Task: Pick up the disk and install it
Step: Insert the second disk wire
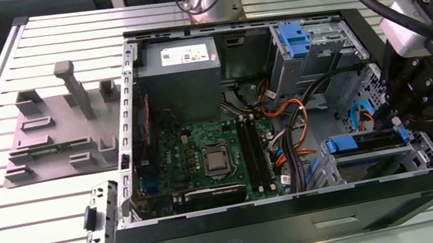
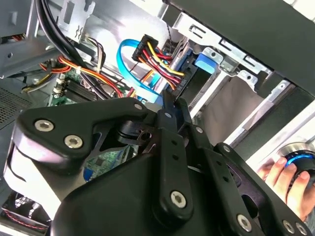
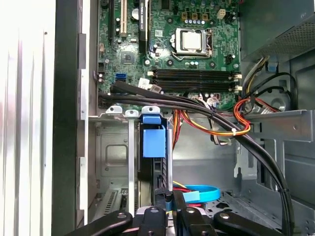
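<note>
Since the open computer case crowds cables beside the drive cage, the push should run straight along the bay. The disk sits edge-on in that cage, blue bracket outward. The gripper looks pressed narrowly on its rear edge, so steady, square pressure seems best.

A pale slatted metal table carried everything in the exterior view, its ribs running across the frame nearly level from left to right. On it, filling the centre and right of the frame, lay an open black computer case, side panel off and interior facing up. At left of the frame sat a grey plastic stand with upright posts, just beside the case. At lower left, against the case's corner, lay a small metal bracket.
</note>
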